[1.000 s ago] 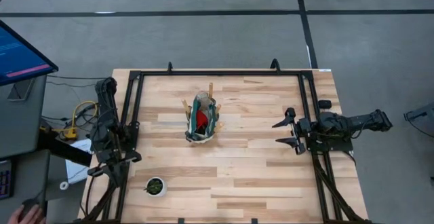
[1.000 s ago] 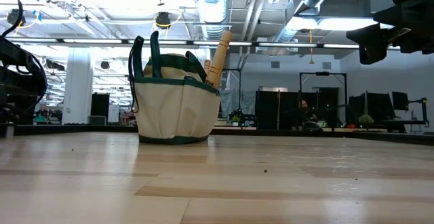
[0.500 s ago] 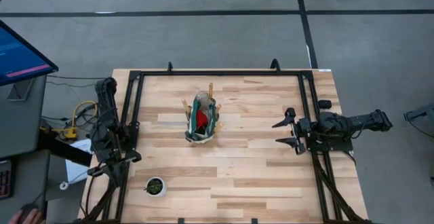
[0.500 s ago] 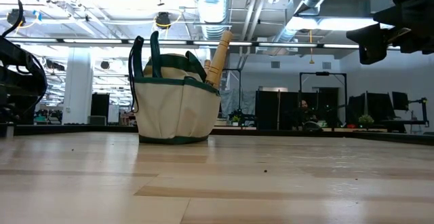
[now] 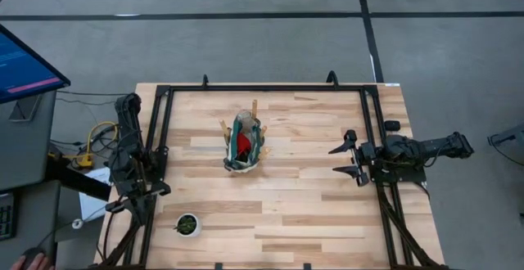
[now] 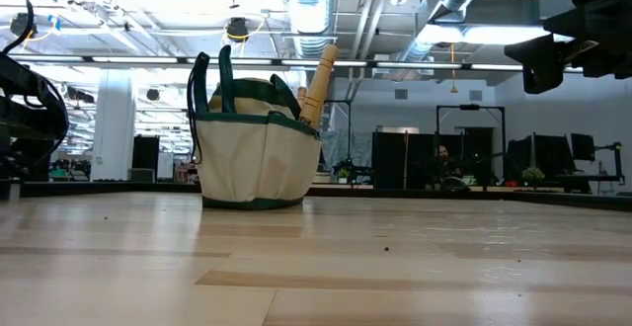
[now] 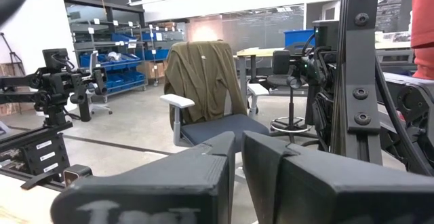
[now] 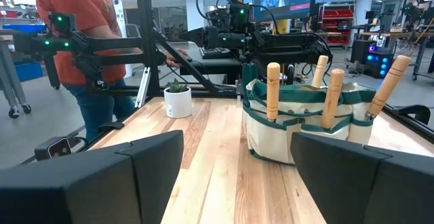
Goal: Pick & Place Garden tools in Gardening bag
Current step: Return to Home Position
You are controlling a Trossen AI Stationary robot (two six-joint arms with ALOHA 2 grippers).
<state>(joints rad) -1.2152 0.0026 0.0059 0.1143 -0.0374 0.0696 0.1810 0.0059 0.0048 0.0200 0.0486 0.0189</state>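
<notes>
The one change lies off the table (image 5: 319, 221), well to the left of its near-left corner. A person's hand (image 5: 33, 261) now sits slightly farther back from the table than a second ago, so a little less of it shows.

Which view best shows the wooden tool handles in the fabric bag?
Right wrist view: four light wooden handles stand above the cream, green-trimmed bag. Low view shows mostly one; high view, tips; left wrist, none.
</notes>
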